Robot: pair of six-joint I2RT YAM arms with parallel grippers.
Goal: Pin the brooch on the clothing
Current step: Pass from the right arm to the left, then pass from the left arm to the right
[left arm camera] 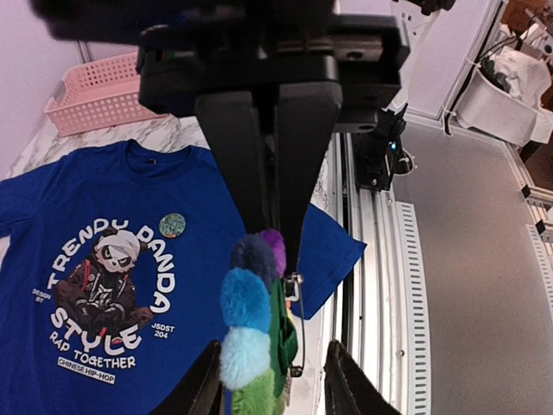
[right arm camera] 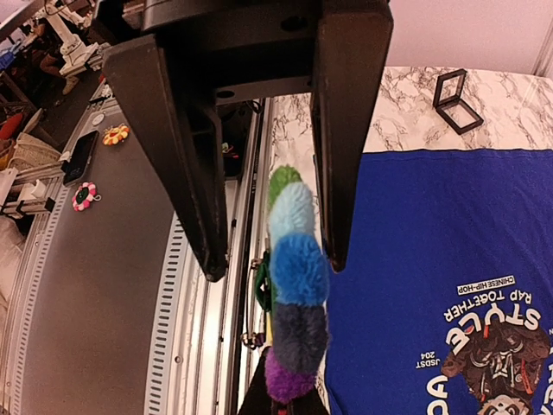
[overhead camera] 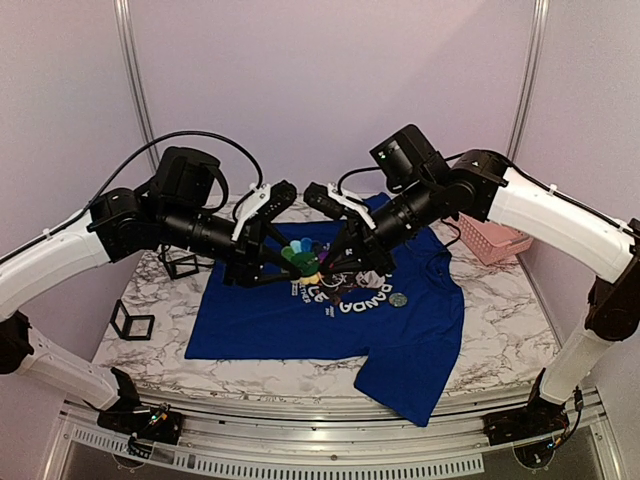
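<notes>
Two robot arms meet above a royal-blue T-shirt (overhead camera: pixel 255 325) spread flat on a marble table (overhead camera: pixel 510 340), its hem toward the left and its panda print face up. Above the print hangs the brooch (overhead camera: pixel 302 258), a flower of woolly petals clear of the cloth. The right gripper is clenched on it, fingers pressed together at the purple end. The left gripper stands released, its two fingers spread wide to either side of the petals without touching them. The right wrist view shows the brooch edge-on, its row of petals running along the line of the fingers from green to purple, and nearer one finger than the other. Both forearms reach inward and slope down, tip to tip. Any closing by the left arm would likely turn on that off-centre gap. A round grey disc (overhead camera: pixel 398 299) lies on the shirt beside the print. Two black cube holders (overhead camera: pixel 132 321) sit at the left, and a pink basket (overhead camera: pixel 490 238) at the far right.
</notes>
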